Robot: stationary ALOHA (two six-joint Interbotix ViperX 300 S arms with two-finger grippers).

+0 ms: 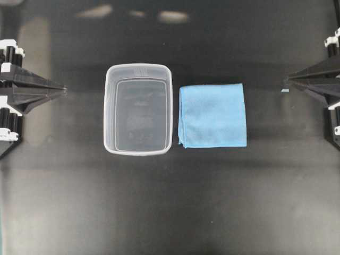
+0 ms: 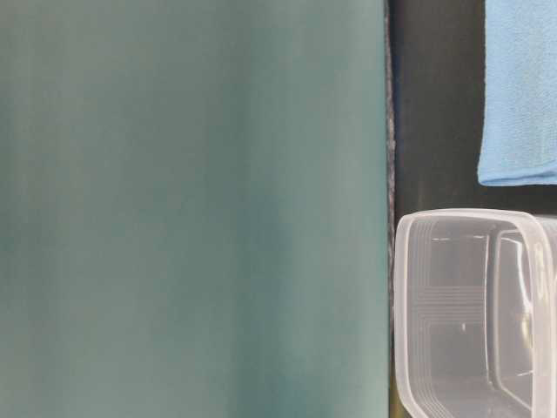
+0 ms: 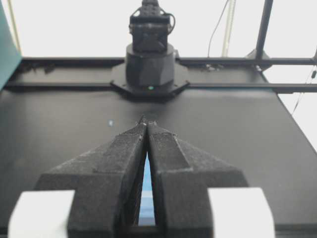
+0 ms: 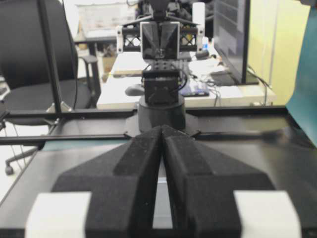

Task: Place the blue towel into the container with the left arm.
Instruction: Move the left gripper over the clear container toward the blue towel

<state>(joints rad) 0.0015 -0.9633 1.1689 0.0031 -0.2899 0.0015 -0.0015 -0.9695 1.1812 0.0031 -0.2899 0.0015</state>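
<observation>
We're seeing blue towel (image 1: 213,115) lying flat on black table (image 1: 170,212), just right of clear container (image 1: 138,109), not touching. Left gripper (image 1: 65,90) sitting at left edge, fingers pressed together, holding nothing. Right gripper (image 1: 285,81) sitting at right edge, also pressed together.

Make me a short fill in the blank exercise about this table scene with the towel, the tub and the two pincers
1. The folded towel on the black table is ____ in colour.
2. In the overhead view, the towel lies to the ____ of the clear container.
3. Inside, the container is ____.
4. The left pincer and the right pincer both have their jaws ____.

Missing words: blue; right; empty; shut
</observation>
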